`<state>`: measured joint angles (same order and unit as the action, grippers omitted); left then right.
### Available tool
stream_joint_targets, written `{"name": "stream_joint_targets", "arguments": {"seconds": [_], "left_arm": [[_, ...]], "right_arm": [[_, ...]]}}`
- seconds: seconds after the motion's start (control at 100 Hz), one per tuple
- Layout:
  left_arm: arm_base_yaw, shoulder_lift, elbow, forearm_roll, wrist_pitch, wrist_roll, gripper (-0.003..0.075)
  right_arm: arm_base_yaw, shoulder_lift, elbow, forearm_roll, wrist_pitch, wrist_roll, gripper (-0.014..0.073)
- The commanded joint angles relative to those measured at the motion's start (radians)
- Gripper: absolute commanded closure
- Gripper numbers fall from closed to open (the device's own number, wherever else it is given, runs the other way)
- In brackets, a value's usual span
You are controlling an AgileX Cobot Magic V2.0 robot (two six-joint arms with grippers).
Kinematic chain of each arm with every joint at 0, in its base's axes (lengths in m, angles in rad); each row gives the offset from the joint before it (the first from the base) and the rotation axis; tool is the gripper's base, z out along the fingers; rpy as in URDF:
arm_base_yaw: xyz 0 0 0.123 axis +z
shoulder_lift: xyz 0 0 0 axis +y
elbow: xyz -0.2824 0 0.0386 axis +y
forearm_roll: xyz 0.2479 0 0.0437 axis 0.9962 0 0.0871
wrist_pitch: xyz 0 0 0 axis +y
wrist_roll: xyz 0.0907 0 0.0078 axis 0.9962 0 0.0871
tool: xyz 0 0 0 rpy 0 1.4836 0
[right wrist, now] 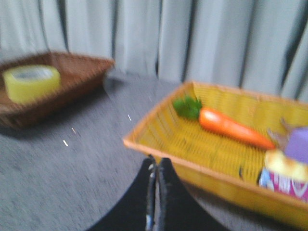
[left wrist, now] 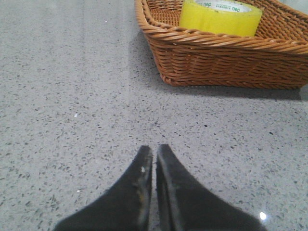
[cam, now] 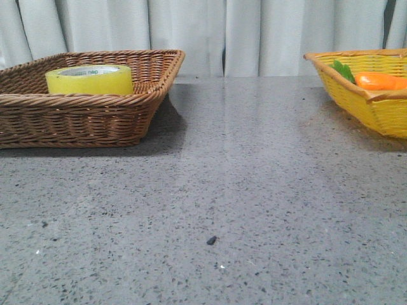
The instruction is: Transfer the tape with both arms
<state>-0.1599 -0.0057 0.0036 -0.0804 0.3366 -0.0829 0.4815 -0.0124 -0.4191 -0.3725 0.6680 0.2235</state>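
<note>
Your left gripper (left wrist: 154, 150) is pinched closed, fingertips together, nothing in it, low over bare table (left wrist: 72, 96). Right gripper (right wrist: 155, 163) is the same: closed and empty, sitting just in front of the yellow basket (right wrist: 159, 149).

The tape (cam: 89, 79) lies flat in the brown basket (cam: 82, 117) at the table's left, core axis pointing up, hole facing the ceiling. From the left gripper it's ahead and off to one side, past the basket's near wall, so you'll have to go up and over the rim. The left arm is clearly nearer; from the right wrist the tape looks far off across the table. So the left picks first, I'd judge, and it must open before it goes in.

Materials: tape is a wide, smooth, translucent yellow roll with a white printed core, rigid ring, probably slick on the outside. Brown basket is woven wicker with a braided rim and sloped walls. Yellow basket is finer weave and holds a carrot (right wrist: 231, 127) and other bits; that view is blurred. Table is speckled grey stone, glossy.
</note>
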Motion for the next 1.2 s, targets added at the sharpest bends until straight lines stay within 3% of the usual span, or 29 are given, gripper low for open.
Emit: {"name": "stream_joint_targets", "arguments": {"seconds": [0.0, 0.15, 0.28, 0.36, 0.82, 1.19], "left_arm": [[0.004, -0.03, 0.008, -0.014, -0.037, -0.01, 0.0741], [0.004, -0.03, 0.008, -0.014, -0.037, -0.01, 0.0741], [0.004, -0.03, 0.008, -0.014, -0.037, -0.01, 0.0741], [0.004, -0.03, 0.008, -0.014, -0.035, -0.01, 0.0741], [0.004, -0.03, 0.008, -0.014, -0.035, -0.01, 0.0741], [0.004, -0.03, 0.008, -0.014, -0.035, -0.01, 0.0741]], "right_arm": [[-0.08, 0.031, 0.078, 0.001, -0.203, -0.004, 0.066], [-0.272, 0.031, 0.3, 0.035, -0.635, -0.004, 0.066], [-0.379, 0.026, 0.445, 0.123, -0.751, -0.004, 0.066], [-0.393, 0.014, 0.447, 0.123, -0.643, -0.004, 0.066], [-0.395, -0.019, 0.449, 0.123, -0.35, -0.006, 0.066], [-0.395, -0.019, 0.449, 0.123, -0.351, -0.006, 0.066]]}}
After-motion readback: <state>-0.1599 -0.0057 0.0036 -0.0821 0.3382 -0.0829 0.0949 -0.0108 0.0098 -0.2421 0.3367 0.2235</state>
